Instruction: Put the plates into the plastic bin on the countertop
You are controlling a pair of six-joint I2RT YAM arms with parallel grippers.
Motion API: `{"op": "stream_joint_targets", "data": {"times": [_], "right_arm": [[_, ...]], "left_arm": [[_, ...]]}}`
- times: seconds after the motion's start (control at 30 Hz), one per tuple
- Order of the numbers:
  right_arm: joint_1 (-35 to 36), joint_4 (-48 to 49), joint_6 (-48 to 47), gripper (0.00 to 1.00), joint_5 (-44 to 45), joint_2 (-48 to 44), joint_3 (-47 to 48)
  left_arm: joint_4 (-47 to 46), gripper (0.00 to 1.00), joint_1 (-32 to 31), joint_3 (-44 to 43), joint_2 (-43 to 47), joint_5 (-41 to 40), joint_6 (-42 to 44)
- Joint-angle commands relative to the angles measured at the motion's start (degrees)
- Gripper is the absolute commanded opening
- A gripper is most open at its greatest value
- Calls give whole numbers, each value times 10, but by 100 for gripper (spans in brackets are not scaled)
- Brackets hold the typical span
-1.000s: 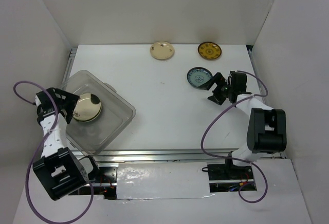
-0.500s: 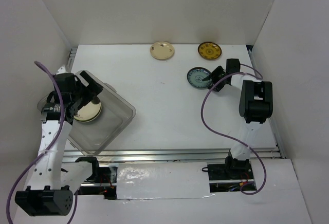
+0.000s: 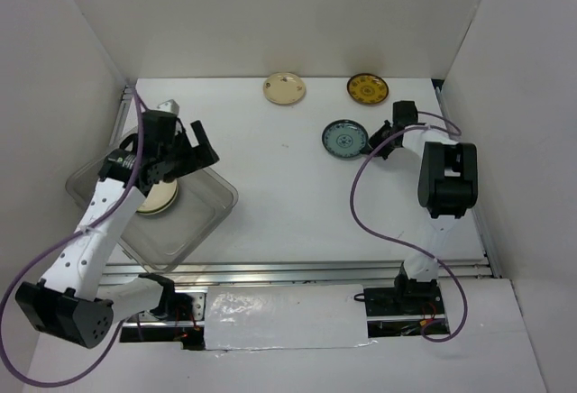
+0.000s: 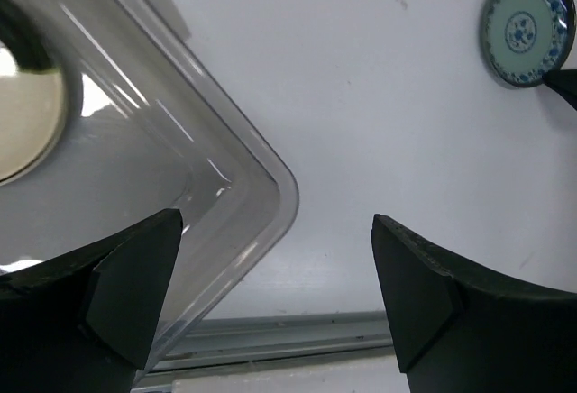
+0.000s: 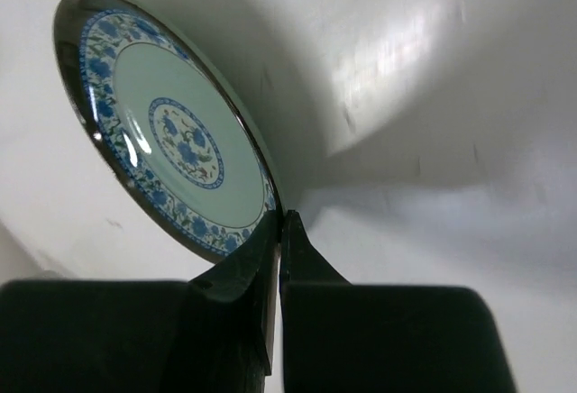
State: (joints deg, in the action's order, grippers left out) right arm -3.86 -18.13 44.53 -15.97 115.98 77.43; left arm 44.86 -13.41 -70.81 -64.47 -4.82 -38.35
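The white bench carries the clear bin at its near-left corner, with a cream plate inside it. The arm hides part of that plate, so I cannot tell what lies under it.

A second ago the left pincer was down in the bin over that plate. It has since risen and swung toward the middle of the bench. In its own camera the fingers stand wide apart with nothing between them, over the bin's corner. I take it that drop is finished and this arm is free for another plate.

Across the bench, the right pincer hung back from the teal plate a second ago. Now it has moved in and clamped on the plate's right-hand rim, which shows pinched between the tips in the wrist view. The plate sits toward the right edge, in the far half, well apart from the bin. The pick looks made, though I cannot tell whether the plate is off the bench, and the carry to the bin remains.

Along the far edge wait a loose cream plate and a mustard plate, both untouched.
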Motion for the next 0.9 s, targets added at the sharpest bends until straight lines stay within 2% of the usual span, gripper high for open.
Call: {"op": "stream_joint_targets", "data": {"times": [0.0,0.1,0.17,0.2,0.27,0.33,0.5,0.6,0.63,0.7,0.73,0.8,0.83,0.87], "right_arm": [[57,-23,-54,0,72,-135,-51],[131,-37,-86,0,85,-231,-95],[179,-21,-90,0,54,-297,-133],[191,-10,-89,0,30,-316,-144],[217,39,-82,0,-84,-351,-177],[222,70,-64,0,-180,-364,-198],[252,125,-26,0,-231,-405,-200],[257,145,-8,0,-252,-414,-196],[260,144,-7,0,-252,-413,-186],[264,142,-6,1,-253,-408,-177],[264,148,1,19,-259,-406,-179],[254,179,15,70,-270,-411,-194],[234,179,20,100,-263,-415,-214],[222,168,17,100,-247,-428,-223]], "left_arm": [[-44,99,-48,-37,-16,44,25],[-74,99,-72,-67,-64,109,42],[-80,99,-79,-92,-113,139,57],[-85,99,-81,-99,-125,152,60],[-98,99,-84,-107,-155,197,68],[-100,99,-88,-112,-169,205,68],[-97,95,-96,-104,-185,181,60],[-93,60,-97,-101,-191,181,62],[-94,27,-98,-101,-191,182,60],[-103,4,-96,-99,-189,189,57],[-107,0,-95,-100,-188,191,52],[-102,0,-76,-98,-179,172,43],[-95,0,-61,-94,-171,156,22],[-86,0,-41,-79,-147,135,3]]}}
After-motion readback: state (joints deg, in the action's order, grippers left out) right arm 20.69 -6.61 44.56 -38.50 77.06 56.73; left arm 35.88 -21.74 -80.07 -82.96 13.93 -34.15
